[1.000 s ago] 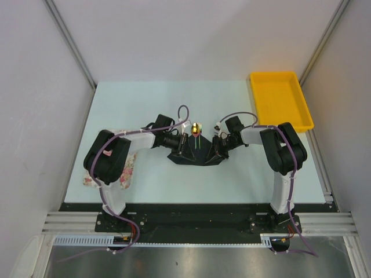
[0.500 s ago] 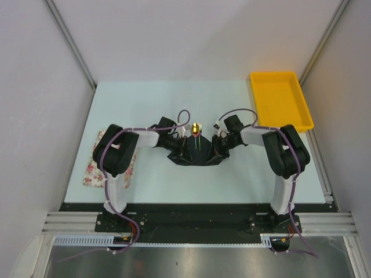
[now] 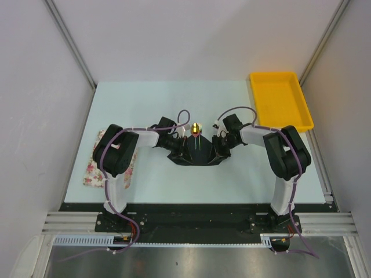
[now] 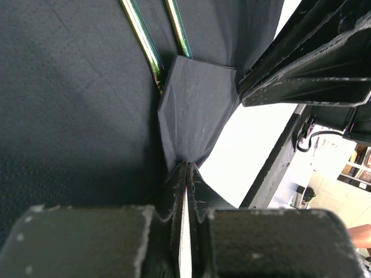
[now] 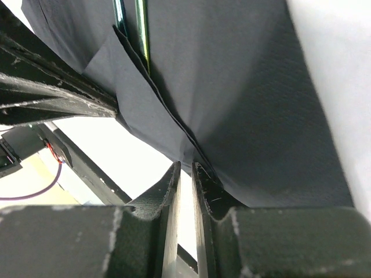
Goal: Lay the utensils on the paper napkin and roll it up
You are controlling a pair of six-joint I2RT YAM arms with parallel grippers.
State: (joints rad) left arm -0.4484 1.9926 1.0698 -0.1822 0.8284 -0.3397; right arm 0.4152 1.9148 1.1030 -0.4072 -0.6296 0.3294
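At mid-bench [image 3: 145, 98], the left pincer [image 4: 185, 169] clamps tight on a lifted near fold of the paper napkin [image 3: 200, 155], while the right pincer is slightly open at the other side of it. The utensils [image 3: 196, 132] lie on it between them, gold ends pointing away. A floral mat [image 3: 91, 169] lies under the left arm, and a yellow tray [image 3: 281, 74] sits far right.

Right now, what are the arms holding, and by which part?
The paper napkin, held by the left only: the left gripper is shut on a raised fold at its left side, the right gripper is slightly open and holds nothing.
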